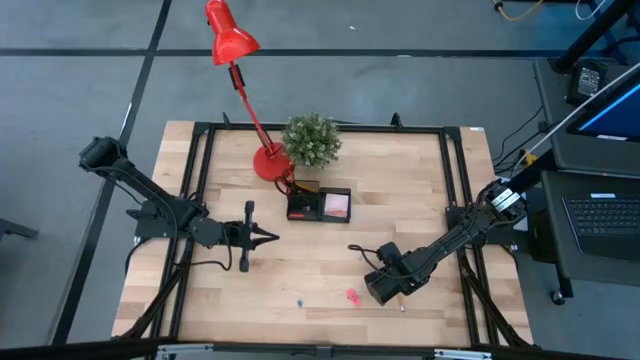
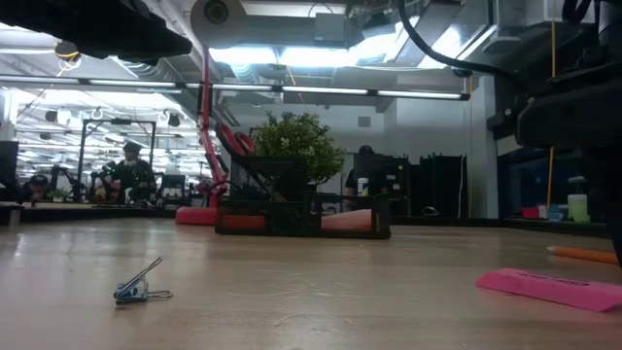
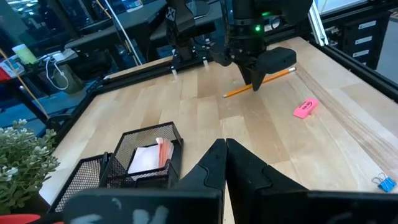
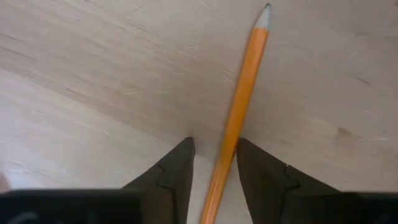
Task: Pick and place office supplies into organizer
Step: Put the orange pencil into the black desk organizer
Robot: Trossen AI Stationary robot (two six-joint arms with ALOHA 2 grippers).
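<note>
Wooden table (image 1: 330, 270), lab behind. We've got the right gripper (image 4: 214, 163) low at the front-right, jaws a narrow gap apart w/ the orange pencil (image 4: 239, 118) lying between, not pinched yet. We judge: settle lower, close square on the shaft, lift level, then carry to the black organizer (image 1: 318, 205) mid-table. Left gripper (image 3: 225, 163) waits on the left, fingers together, empty. Pink eraser (image 3: 305, 108) & blue clip (image 3: 385, 183) still loose.

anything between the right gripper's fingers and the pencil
Nothing: in the right wrist view the right gripper straddles the pencil, bare wood either side.
</note>
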